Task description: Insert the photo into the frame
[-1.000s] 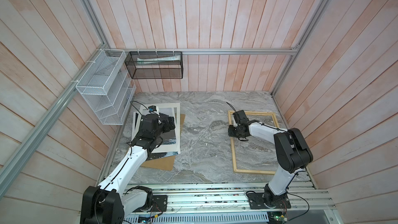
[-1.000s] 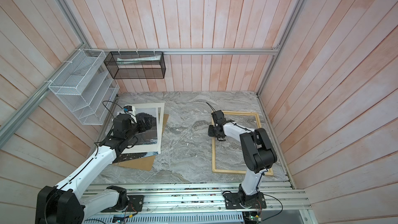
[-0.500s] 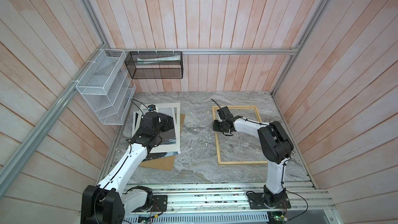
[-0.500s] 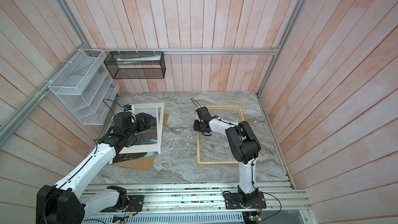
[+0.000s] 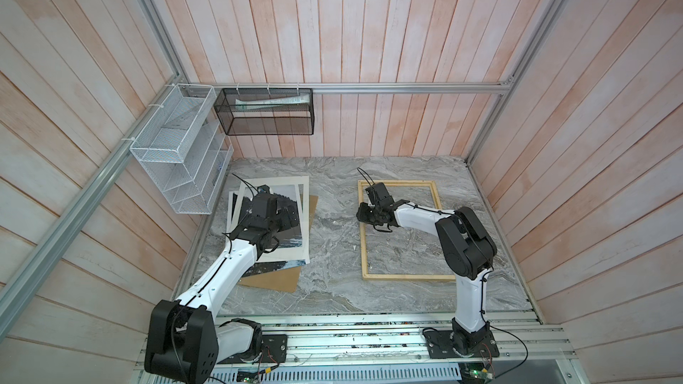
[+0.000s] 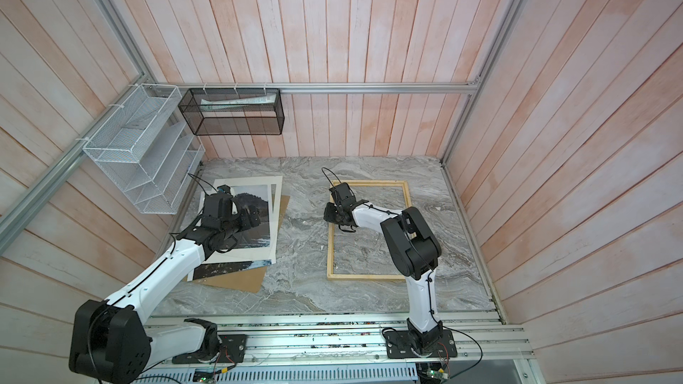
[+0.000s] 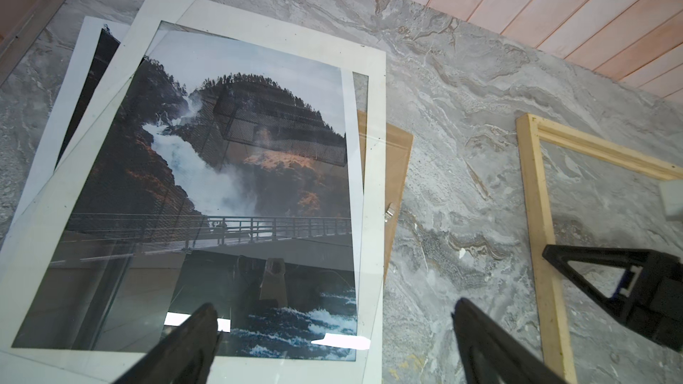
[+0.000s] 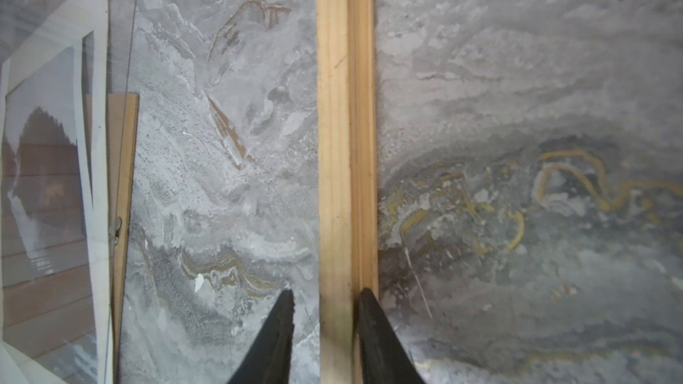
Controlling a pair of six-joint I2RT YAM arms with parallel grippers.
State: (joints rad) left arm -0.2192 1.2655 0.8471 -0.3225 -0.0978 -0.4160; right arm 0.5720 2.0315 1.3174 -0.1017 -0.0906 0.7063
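The photo [image 7: 229,179], a waterfall among dark hills, lies at the left of the table under a white mat [image 7: 258,38] and shows through its cut-out; in both top views it shows [image 5: 292,243] [image 6: 258,241]. Above its near right part my left gripper [image 7: 334,306] [image 5: 286,216] hovers wide open and empty. The pale wooden frame [image 5: 364,253] [image 6: 331,253] [image 7: 536,197] lies flat right of centre. My right gripper [image 8: 326,291] [image 5: 366,214] straddles the frame's [image 8: 343,105] left bar, jaws parted, with a gap on the outer side.
A brown backing board [image 5: 275,280] lies under the photo and mat, and a clear reflective pane rests over them. A white wire rack [image 5: 177,153] and a black mesh basket [image 5: 264,112] hang on the back-left walls. Wooden walls enclose the marble table [image 5: 332,216].
The right gripper has dragged the frame leftward toward the table's middle, then its jaws have parted from the bar. The left arm has sunk and turned a little.
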